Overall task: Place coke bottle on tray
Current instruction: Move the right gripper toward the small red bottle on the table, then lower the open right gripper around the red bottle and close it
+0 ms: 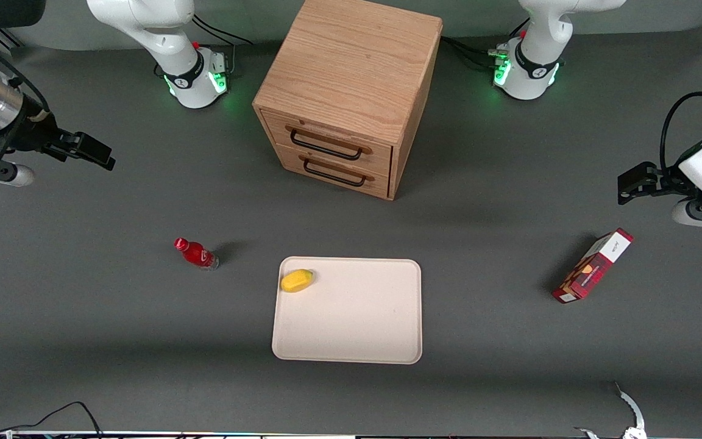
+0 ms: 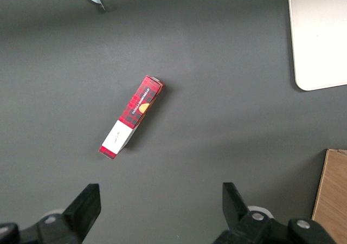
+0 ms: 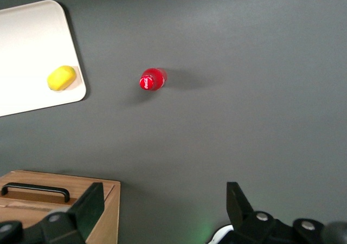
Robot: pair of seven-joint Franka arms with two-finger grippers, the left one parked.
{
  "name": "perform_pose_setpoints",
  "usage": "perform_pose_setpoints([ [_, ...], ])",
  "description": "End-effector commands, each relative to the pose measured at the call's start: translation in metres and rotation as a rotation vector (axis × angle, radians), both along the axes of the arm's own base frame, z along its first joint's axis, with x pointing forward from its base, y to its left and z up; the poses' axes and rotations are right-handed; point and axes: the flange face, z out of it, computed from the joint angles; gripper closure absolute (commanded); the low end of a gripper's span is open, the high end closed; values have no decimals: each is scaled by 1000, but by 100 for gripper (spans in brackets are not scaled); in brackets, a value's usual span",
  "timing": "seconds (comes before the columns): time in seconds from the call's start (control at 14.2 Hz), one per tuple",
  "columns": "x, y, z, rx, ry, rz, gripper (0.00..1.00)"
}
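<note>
Coke bottle (image 1: 196,253) stands on table, well apart from raised hand (image 1: 86,150); hand spread, empty.

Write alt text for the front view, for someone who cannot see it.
A small red coke bottle stands on a grey table beside a cream tray, which holds only a yellow fruit. The gripper, its jaws open, hangs above the table at the working arm's end, apart from the bottle.

Glossy plastic coke bottle (image 1: 196,252); matt tray (image 1: 351,323); wood-grain cabinet (image 1: 351,85).
</note>
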Motion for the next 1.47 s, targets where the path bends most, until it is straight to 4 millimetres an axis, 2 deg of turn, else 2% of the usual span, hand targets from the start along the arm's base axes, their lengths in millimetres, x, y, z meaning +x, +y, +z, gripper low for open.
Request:
perform_pose_setpoints([
  [0.0,1,0,6,33,28,2,0],
  [0.14,1,0,2,32,50,4,0],
  [0.35,13,0,-24,37,69,-1,0],
  [0.42,21,0,-41,40,58,-5,0],
  [0.56,37,14,-89,45,34,-4,0],
  [0.77,59,17,-164,53,-18,-40,0],
  [0.84,62,23,-193,54,-27,-62,0],
  [0.98,63,30,-238,51,-73,-82,0],
  [1.19,65,30,-283,56,-108,-97,0],
  [1.4,60,39,-304,50,-107,-109,0],
])
